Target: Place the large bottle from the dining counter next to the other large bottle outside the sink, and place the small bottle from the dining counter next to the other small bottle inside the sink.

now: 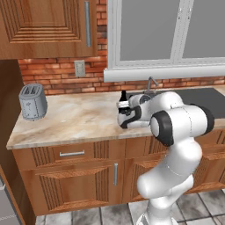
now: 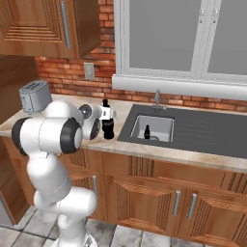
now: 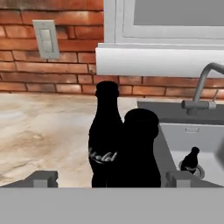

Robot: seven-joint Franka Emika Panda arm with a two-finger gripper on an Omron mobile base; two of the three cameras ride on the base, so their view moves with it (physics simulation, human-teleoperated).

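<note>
One grey ridged toaster (image 1: 32,102) stands at left on the marbled beige counter (image 1: 74,121). Two glossy black waisted bottles stand upright, close together beside the sink (image 2: 202,130): the other large bottle (image 3: 103,135) behind, the large bottle (image 3: 139,151) nearer, between the finger tips of the gripper (image 3: 111,178), whose jaws are spread wide and hold nothing. One small dark-looking bottle (image 3: 190,160) stands in the steel basin by the drain.

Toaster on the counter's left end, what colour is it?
Grey metal toaster; the left base view shows it best.
</note>
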